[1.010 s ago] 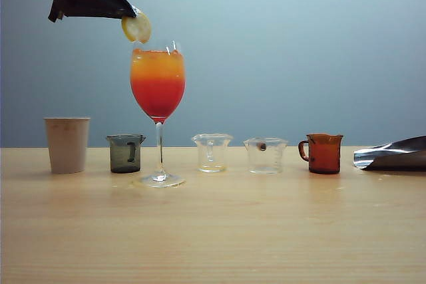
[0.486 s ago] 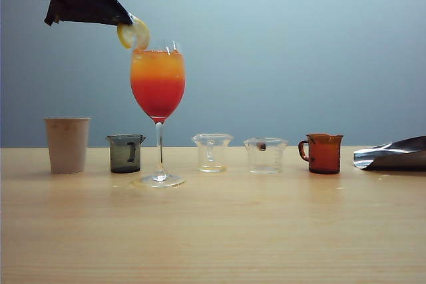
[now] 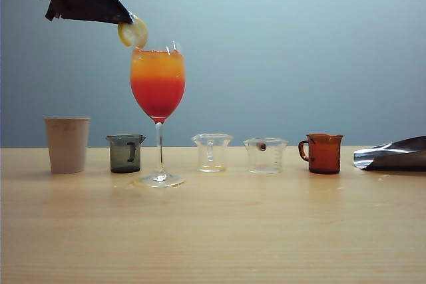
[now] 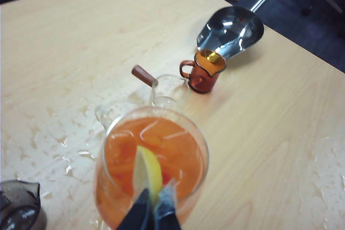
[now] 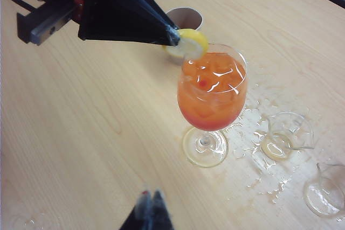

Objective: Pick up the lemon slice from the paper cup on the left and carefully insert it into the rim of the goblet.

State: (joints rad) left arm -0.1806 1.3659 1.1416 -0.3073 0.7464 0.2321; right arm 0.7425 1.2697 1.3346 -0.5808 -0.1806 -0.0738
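Lemon slice (image 3: pixel 133 33), pale flesh, yellow rind, pinched in left end effector (image 3: pixel 130 20) at goblet (image 3: pixel 158 84) rim, perhaps touching, right end effector (image 5: pixel 150 197) closed, empty

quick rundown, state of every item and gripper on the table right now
left gripper: shut on the lemon slice, above the goblet's rim
right gripper: shut, holding nothing
lemon slice: held at the rim's edge, not yet seated
goblet: upright, full of orange-over-red drink
paper cup: upright, left of the goblet
grey-green jug: upright
two clear jugs: upright
amber jug: upright
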